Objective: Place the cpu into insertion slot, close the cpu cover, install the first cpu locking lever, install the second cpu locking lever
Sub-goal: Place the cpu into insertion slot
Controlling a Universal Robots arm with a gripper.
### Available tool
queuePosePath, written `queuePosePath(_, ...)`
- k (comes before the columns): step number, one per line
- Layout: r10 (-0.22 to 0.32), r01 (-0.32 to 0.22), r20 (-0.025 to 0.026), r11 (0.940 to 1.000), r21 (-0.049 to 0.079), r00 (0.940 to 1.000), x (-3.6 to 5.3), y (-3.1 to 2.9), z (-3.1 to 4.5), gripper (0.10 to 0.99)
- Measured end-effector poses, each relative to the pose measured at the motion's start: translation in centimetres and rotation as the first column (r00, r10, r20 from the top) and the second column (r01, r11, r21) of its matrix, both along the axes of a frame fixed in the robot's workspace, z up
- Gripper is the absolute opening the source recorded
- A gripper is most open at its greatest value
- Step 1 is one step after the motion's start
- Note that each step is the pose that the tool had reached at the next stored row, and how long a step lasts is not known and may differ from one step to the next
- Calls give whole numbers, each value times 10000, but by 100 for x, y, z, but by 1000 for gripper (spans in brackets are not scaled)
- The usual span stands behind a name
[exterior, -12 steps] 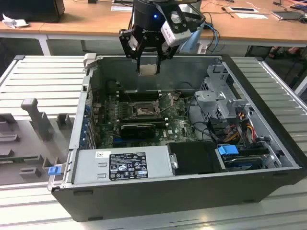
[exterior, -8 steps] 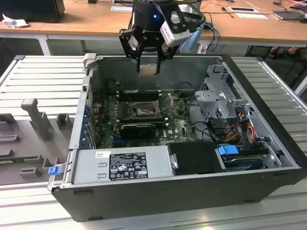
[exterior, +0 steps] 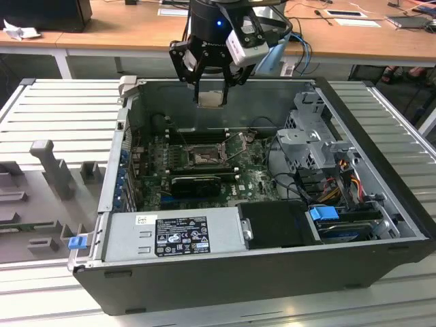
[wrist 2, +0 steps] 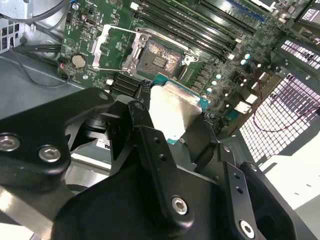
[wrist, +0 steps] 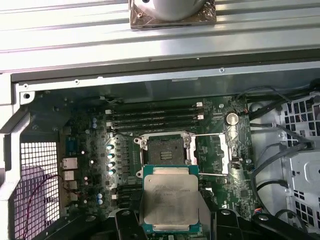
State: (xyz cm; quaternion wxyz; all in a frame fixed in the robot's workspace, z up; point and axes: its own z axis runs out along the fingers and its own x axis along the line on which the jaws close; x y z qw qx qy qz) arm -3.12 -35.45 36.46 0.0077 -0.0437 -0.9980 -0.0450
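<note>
Gripper: clamped on flat square beige-silver cpu, mid-air over dark grey pc case.
Slot: dark square silver-rimmed socket, bare; thin silvery cover frame open.

Insertion slot bare, open from above; cpu cover swung aside. Memory slots just beside. Gripper holding cpu, clear above case walls.

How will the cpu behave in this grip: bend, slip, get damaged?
The cpu looks like a thin, flat plate with a metal top, so it is probably rigid and light. The gripper holds it by its edges, where smooth metal may slip if the grip loosens. Its thin green border looks delicate; a knock against the insertion slot could damage it.
</note>
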Motion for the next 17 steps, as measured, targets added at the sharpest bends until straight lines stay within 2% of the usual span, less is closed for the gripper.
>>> queuePosePath(8, -538, 538, 0, 9986, 0, 9986, 0, 0, -2, 525)
queuePosePath(13, -975, 975, 0, 9952, 0, 9952, 0, 0, -5, 525)
queuePosePath(17, -1044, 1044, -15, 9945, -2, 9945, -1, -1, -35, 525)
